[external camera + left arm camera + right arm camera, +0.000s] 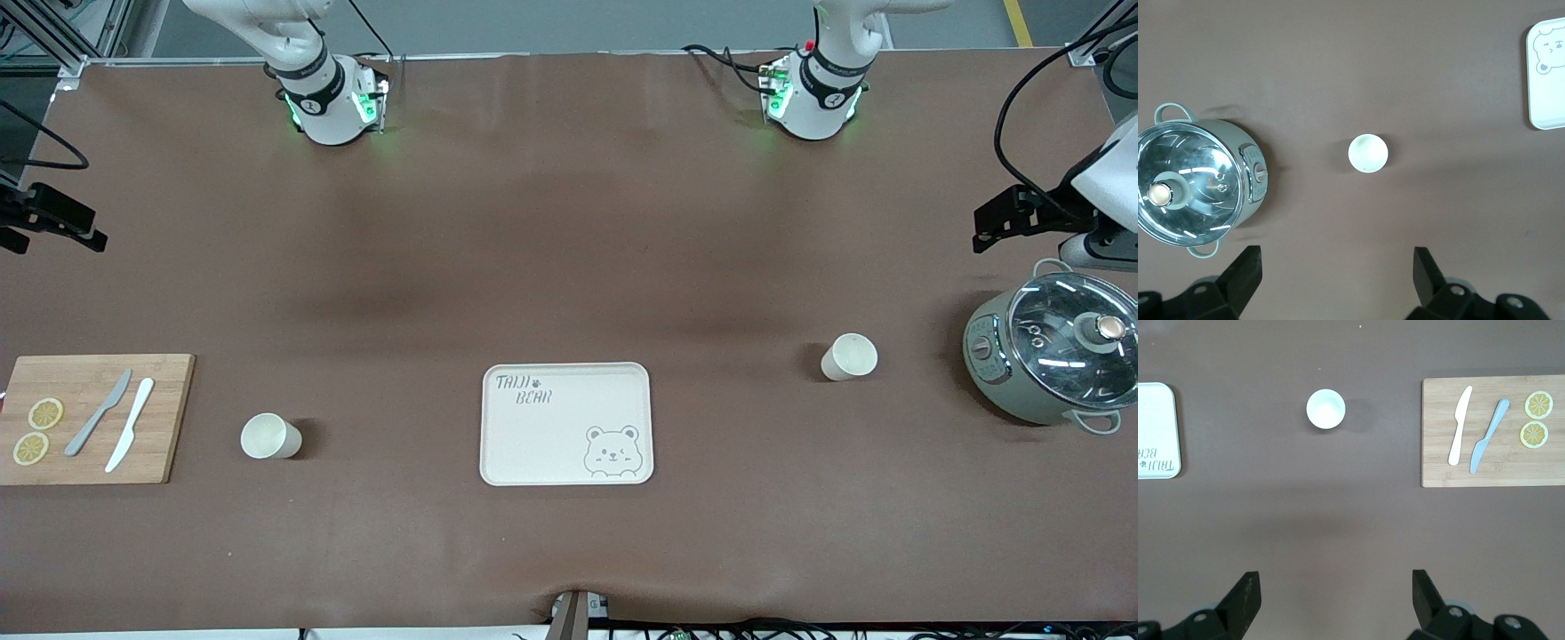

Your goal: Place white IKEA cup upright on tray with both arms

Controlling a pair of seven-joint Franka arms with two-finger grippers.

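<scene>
The table [569,249] is covered in a matt brown sheet, faintly creased and looking like cloth or soft vinyl, though which cannot be told; the tray [533,444] at its middle is matt cream-white, smooth, with grey printing; the two cups, one [270,436] toward the right arm's end and one [849,356] toward the left arm's, look smooth and pale with a dull sheen; the cutting board [164,418] shows light wood grain; on it lie a grey knife [98,413] and a white knife [130,425], both plastic-looking and matt; the pot [996,356] has a dull green body and a glossy, reflective glass lid [1062,333]; the arms [329,98] are glossy white.
</scene>
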